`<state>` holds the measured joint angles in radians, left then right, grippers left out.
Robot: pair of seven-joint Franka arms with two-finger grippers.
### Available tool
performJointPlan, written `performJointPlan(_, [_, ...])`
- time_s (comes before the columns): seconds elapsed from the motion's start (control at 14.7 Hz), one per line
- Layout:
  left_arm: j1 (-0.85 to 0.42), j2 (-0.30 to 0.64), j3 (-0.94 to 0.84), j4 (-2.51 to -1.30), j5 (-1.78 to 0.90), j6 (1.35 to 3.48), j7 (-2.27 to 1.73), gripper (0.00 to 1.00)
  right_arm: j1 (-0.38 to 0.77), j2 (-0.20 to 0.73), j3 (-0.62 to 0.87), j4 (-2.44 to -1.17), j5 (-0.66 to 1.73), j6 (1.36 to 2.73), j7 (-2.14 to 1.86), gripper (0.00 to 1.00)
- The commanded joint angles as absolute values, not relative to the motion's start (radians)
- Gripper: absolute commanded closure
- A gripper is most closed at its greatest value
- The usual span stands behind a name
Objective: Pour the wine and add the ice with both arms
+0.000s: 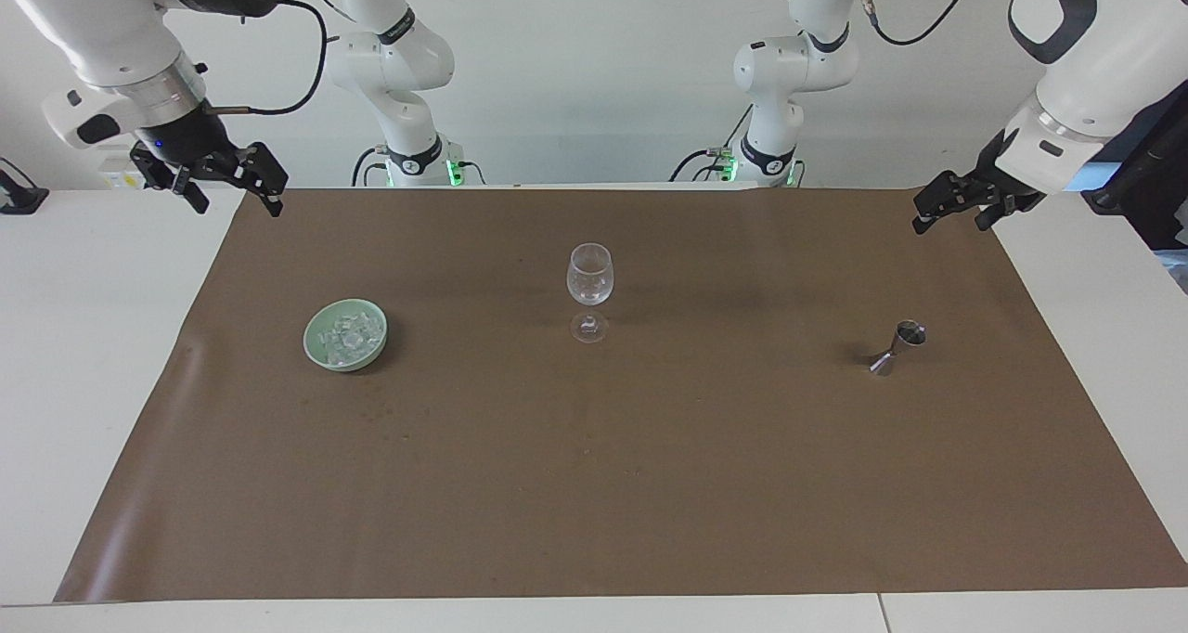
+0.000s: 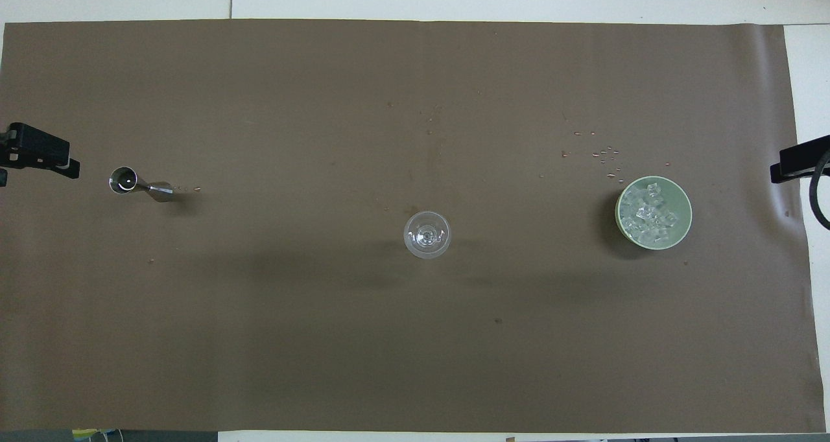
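Note:
An empty stemmed wine glass (image 1: 589,285) stands upright mid-table; it also shows in the overhead view (image 2: 426,234). A pale green bowl (image 1: 311,338) (image 2: 686,199) holds the ice (image 1: 351,336) (image 2: 648,218) toward the right arm's end. A steel jigger (image 1: 898,347) (image 2: 139,184) stands toward the left arm's end. My left gripper (image 1: 950,219) (image 2: 39,155) is open and empty, raised over the mat's edge close to the jigger. My right gripper (image 1: 238,204) (image 2: 797,163) is open and empty over the mat's corner by the bowl's end.
A brown paper mat (image 1: 594,484) covers most of the white table (image 1: 83,336). Small specks (image 2: 603,153) lie on the mat just farther from the robots than the bowl. Two more white arms (image 1: 399,67) stand at the table's back edge.

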<state>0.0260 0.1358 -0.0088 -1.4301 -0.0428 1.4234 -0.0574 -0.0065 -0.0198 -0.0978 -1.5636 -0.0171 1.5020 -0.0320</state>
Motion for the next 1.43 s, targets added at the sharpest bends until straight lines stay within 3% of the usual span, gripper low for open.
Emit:
performJointPlan(0.0, [0.032, 0.296, 0.03, -1.246, -0.089, 1.341, -0.232, 0.0, -0.015, -0.038, -0.091, -1.589, -0.003, 1.522, -0.044, 0.0])
performJointPlan(0.54, [0.041, 0.601, 0.221, -1.033, -0.366, 1.347, -0.817, 0.0, -0.02, -0.038, -0.091, -1.589, 0.002, 1.513, -0.046, 0.0])
performJointPlan(0.75, [0.07, 0.675, 0.305, -1.026, -0.533, 1.416, -0.949, 0.0, -0.015, -0.038, -0.091, -1.591, 0.003, 1.509, -0.046, 0.0])
performJointPlan(1.09, [0.115, 0.751, 0.321, -1.026, -0.551, 1.505, -0.982, 0.0, -0.018, -0.038, -0.091, -1.591, 0.003, 1.509, -0.046, 0.0])
performJointPlan(1.36, [0.124, 0.746, 0.321, -1.09, -0.613, 1.551, -1.006, 0.0, -0.018, -0.038, -0.091, -1.591, 0.003, 1.509, -0.046, 0.0])
